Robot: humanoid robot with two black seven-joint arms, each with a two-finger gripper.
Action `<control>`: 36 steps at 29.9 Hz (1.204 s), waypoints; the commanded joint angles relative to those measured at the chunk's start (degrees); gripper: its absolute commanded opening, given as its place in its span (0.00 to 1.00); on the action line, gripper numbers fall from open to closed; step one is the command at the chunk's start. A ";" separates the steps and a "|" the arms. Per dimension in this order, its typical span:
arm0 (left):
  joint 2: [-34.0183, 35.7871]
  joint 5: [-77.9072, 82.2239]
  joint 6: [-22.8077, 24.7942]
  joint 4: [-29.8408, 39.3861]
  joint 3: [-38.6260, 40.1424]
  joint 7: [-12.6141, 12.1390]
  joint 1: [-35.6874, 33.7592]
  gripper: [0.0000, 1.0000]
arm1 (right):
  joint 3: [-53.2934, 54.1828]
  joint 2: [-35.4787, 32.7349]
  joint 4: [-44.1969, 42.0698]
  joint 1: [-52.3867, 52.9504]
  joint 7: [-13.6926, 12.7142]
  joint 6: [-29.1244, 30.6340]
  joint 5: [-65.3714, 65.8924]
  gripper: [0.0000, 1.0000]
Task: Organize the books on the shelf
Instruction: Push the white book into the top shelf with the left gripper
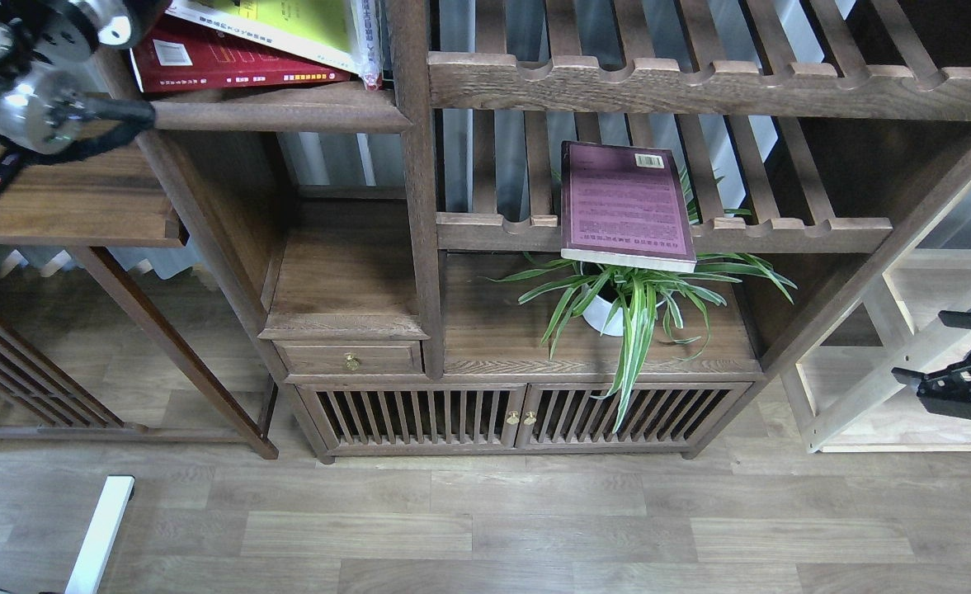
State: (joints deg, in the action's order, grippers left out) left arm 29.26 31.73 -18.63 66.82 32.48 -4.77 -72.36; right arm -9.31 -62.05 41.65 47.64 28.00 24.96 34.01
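A glossy red book (229, 64) lies flat on the dark-brown shelf (279, 111) at the top left. A yellow-green book (287, 23) leans tilted on top of it. A maroon-purple book (625, 202) lies flat on the slatted rack in the middle, overhanging its front rail. My left arm (35, 115) reaches up along the shelf's left post, and its far end runs past the top edge. My right gripper (936, 351) hangs open and empty at the far right, well away from the books.
A spider plant in a white pot (613, 318) stands under the maroon book. Below are a small drawer (351, 360) and slatted cabinet doors (518, 417). A pale shelving unit (889, 412) sits behind my right gripper. A dark side table (64, 190) is at left.
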 commanded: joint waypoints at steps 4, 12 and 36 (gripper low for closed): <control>-6.13 4.30 -6.75 -4.59 -0.49 1.87 1.25 0.00 | 0.00 0.26 0.01 -0.09 0.00 -0.61 -0.08 1.00; -13.96 5.71 -9.37 -9.34 -0.67 4.51 2.49 0.00 | 0.26 0.62 0.01 0.00 0.00 -0.61 -0.35 1.00; -22.05 4.30 -9.37 -15.40 6.10 10.49 6.26 0.00 | 0.87 0.26 0.09 0.00 0.00 -0.44 -0.35 1.00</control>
State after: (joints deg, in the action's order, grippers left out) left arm 8.09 36.08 -28.01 51.97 37.64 5.64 -66.15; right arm -8.44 -61.79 41.75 47.64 28.00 24.52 33.66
